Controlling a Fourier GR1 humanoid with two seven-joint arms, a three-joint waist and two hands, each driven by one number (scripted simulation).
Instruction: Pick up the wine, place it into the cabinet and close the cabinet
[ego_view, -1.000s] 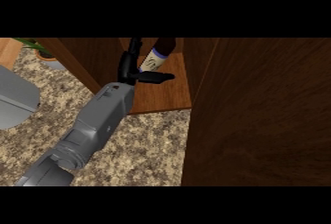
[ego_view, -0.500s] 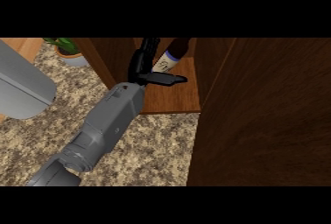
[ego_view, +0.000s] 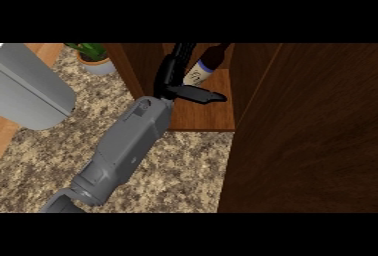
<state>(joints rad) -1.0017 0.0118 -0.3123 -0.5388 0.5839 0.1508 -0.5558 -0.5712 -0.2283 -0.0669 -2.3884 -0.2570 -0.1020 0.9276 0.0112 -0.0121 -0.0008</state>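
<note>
The wine bottle (ego_view: 201, 70), dark with a white label, stands tilted on the wooden shelf (ego_view: 210, 117) inside the open cabinet. My left hand (ego_view: 176, 75) reaches into the cabinet just left of the bottle. Its fingers lie straight along the bottle's left side, and its thumb (ego_view: 203, 95) sticks out to the right below the bottle's base. The bottle's far side is hidden in the cabinet's shadow. My right hand does not show.
The open cabinet door (ego_view: 310, 130), dark wood, fills the right side. A potted plant (ego_view: 92, 57) stands on the speckled counter (ego_view: 184, 170) at the back left. A large grey rounded shape (ego_view: 29, 90) sits at the left edge.
The whole scene has shifted right in view, so the plant and the grey shape show more. My left hand stays beside the bottle in the cabinet.
</note>
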